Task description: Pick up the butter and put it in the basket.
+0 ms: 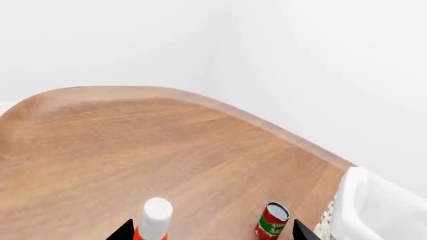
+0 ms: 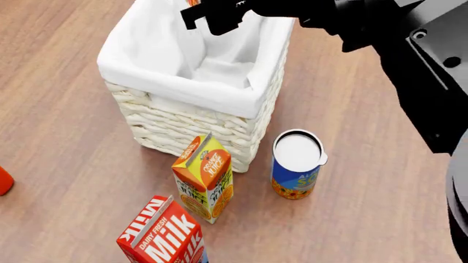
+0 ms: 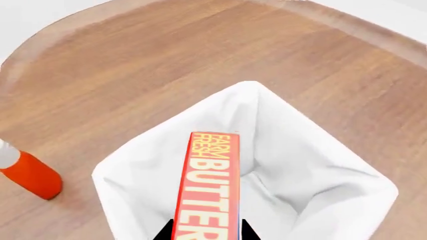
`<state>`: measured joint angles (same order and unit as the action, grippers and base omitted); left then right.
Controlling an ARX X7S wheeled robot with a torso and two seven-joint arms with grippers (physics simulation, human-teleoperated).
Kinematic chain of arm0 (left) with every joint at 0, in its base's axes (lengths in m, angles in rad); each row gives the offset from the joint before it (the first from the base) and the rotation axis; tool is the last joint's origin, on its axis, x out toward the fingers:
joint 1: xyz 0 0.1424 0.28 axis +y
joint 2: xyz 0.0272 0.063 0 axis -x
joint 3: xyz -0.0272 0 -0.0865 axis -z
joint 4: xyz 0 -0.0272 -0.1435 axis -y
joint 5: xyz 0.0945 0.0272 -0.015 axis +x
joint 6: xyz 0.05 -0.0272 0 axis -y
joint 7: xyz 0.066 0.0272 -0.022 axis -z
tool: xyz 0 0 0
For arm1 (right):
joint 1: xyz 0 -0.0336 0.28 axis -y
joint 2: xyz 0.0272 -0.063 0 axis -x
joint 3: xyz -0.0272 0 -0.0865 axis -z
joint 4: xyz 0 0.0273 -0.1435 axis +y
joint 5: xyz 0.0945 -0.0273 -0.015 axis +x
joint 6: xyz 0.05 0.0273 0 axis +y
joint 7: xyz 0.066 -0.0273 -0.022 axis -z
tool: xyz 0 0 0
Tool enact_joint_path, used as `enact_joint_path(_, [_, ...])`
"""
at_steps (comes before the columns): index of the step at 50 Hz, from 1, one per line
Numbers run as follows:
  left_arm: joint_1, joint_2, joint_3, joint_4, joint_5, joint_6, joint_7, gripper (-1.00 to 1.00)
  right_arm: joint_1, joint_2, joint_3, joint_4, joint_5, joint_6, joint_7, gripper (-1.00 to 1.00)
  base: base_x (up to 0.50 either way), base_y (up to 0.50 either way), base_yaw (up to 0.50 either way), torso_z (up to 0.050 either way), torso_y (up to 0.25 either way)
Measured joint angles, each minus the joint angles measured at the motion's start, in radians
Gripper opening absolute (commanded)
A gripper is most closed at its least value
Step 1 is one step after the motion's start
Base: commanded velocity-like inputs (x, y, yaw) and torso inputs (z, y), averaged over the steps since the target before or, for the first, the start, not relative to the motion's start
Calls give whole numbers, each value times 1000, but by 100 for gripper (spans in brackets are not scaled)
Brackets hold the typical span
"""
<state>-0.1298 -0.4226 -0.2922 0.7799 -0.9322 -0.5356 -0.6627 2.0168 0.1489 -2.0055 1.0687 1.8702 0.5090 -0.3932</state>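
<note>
The butter [image 3: 210,185] is a slim red-orange box with pale "FARM FRESH BUTTER" lettering. My right gripper [image 3: 203,235] is shut on it and holds it above the open mouth of the basket [image 3: 133,170]. In the head view the right gripper [image 2: 216,13] is over the far part of the cream wicker basket [image 2: 197,123], and only an orange sliver of the butter [image 2: 192,2] shows there. My left gripper [image 1: 210,234] is open and empty, high above the wooden table, its dark fingertips [image 1: 123,231] wide apart. It is out of the head view.
An orange juice carton [image 2: 205,178], a milk carton [image 2: 164,238] and a blue can with a white lid [image 2: 296,164] stand in front of the basket. A tomato sauce can [image 1: 271,220] and an orange bottle with a white cap [image 1: 155,217] stand near the left gripper. The basket's liner [image 1: 373,210] shows there.
</note>
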Motion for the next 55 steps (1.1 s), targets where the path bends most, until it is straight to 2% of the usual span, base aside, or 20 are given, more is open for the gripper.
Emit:
enact_joint_path(17, [9,0,10,38,-20,-17,-42,100,-22,-107,-81,188,-21,134,-122,-100,0,0,0,1,2])
enact_joint_path(55, [17,-18,13,84,-66,-33,-96,100,-32,-148,-266,230,108,154,-200,-100,0,0,0,0,1])
